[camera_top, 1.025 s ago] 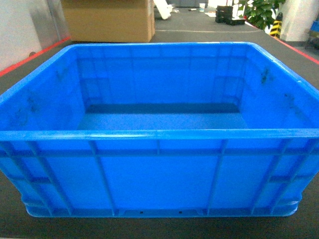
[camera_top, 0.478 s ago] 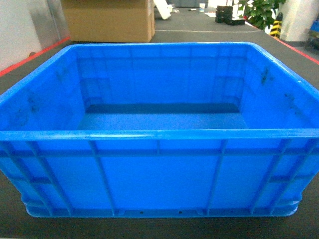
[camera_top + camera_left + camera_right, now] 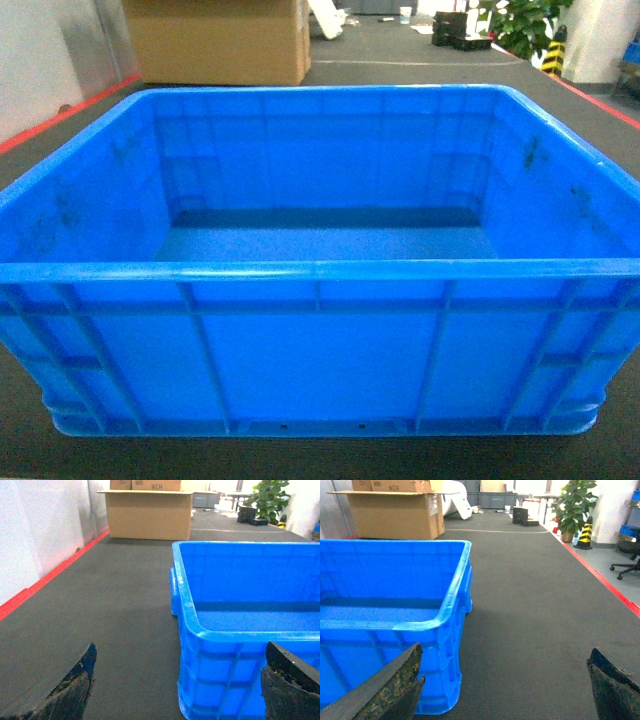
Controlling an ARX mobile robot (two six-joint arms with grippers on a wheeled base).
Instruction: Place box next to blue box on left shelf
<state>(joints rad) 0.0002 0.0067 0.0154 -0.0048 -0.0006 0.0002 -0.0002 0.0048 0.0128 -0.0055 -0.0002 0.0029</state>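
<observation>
Across the centre of the head view sits the box, a large bright-blue crate with ribbed walls, empty inside, resting flat on the dark ribbed floor mat. No arm shows in the head view. Left wrist view: the box's corner and rim occupy the right half of the frame; the left pincer is spread wide, one dark worn finger at lower left over bare mat, the other at lower right just in front of the box's near wall, holding nothing; contact with the wall cannot be told. Right wrist view mirrors this: box at left of frame, right pincer spread wide and empty, one finger at lower left near the box's corner, the other at lower right over the mat. Background, upper left: a cardboard box; upper right: a potted plant; a traffic cone in the right wrist view. Neither the left shelf nor the other blue box appears in any view. Judgement: task barely begun. The arms flank the box's near corners as if lining up for a two-sided lift, but no grip is made. Left to do: clamp both sides, lift, carry to the shelf, set down beside the blue box.
</observation>
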